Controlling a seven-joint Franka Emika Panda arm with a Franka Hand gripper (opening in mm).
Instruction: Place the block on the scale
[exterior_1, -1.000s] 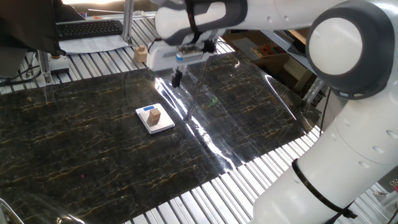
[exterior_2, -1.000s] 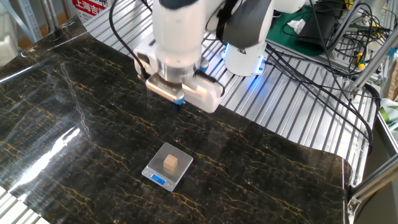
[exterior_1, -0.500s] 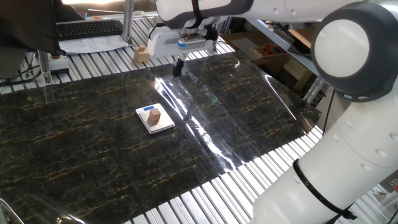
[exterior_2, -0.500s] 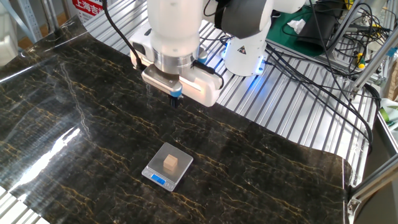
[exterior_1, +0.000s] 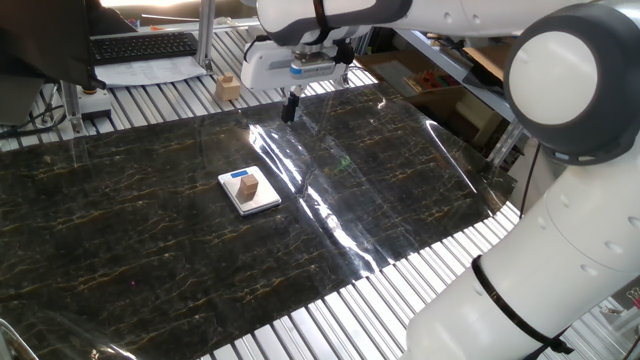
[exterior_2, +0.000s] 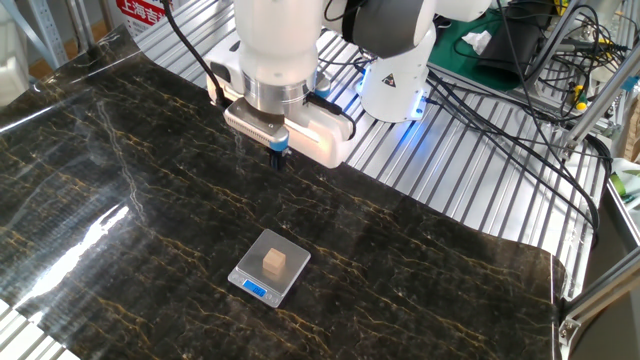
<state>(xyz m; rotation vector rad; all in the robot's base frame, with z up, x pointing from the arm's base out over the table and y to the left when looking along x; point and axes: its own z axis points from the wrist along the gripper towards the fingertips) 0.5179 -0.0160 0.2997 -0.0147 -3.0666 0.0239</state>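
In one fixed view, the block (exterior_1: 250, 186) sits on the scale (exterior_1: 249, 192) left of frame centre, blue strip toward the upper left. Bare dark worktop (exterior_1: 120, 230) surrounds it on all sides. The claw (exterior_1: 290, 108) hangs empty toward the upper middle; its fingers look closed.

In the other fixed view, the block (exterior_2: 273, 262) rests mid-platform, the scale (exterior_2: 270, 267) lying diagonally, strip toward the lower left. The claw (exterior_2: 278, 157) hovers above it, well apart.

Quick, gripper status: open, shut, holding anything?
Gripper: holds nothing, raised clear of the scale; the block sits on it. It is shut.
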